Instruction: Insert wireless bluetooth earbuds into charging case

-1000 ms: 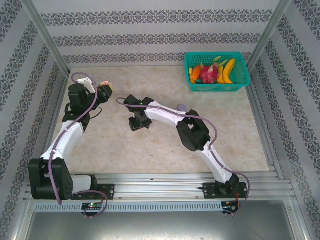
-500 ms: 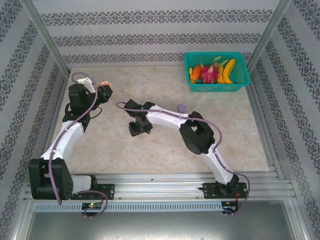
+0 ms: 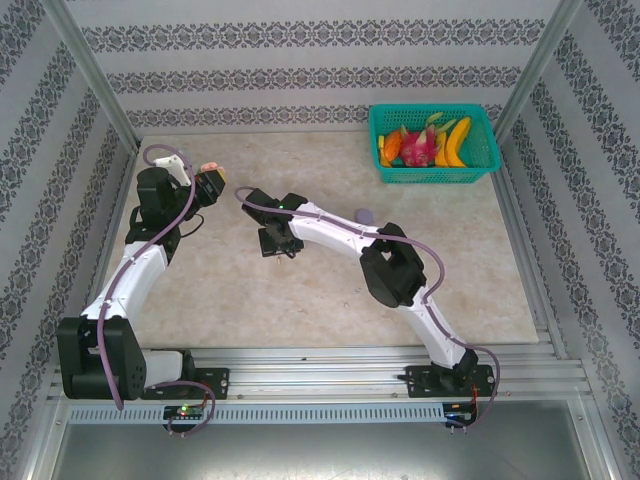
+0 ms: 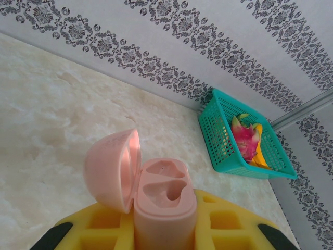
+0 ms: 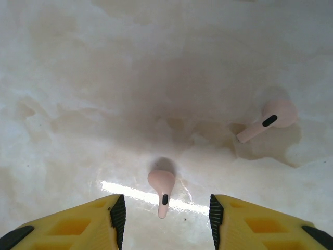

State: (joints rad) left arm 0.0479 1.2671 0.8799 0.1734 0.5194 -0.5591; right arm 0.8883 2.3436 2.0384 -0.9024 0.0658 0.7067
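A pale pink-beige earbud (image 5: 162,182) is seen lying on the marbled bench (image 5: 104,78), its stem pointed toward the camera. It is framed between the yellow fingers (image 5: 78,226) of the right end effector (image 5: 166,211), which are held apart and touch neither side of it. A second earbud (image 5: 273,117) is seen well apart, up and to the right, its stem angled down-left.

Looks like your right arm's fingers (image 5: 78,224) dipped toward the near edge of the bench (image 3: 480,270) then pulled back up, and the forearm slid off the little lilac case (image 3: 364,214), so it's in full view now.
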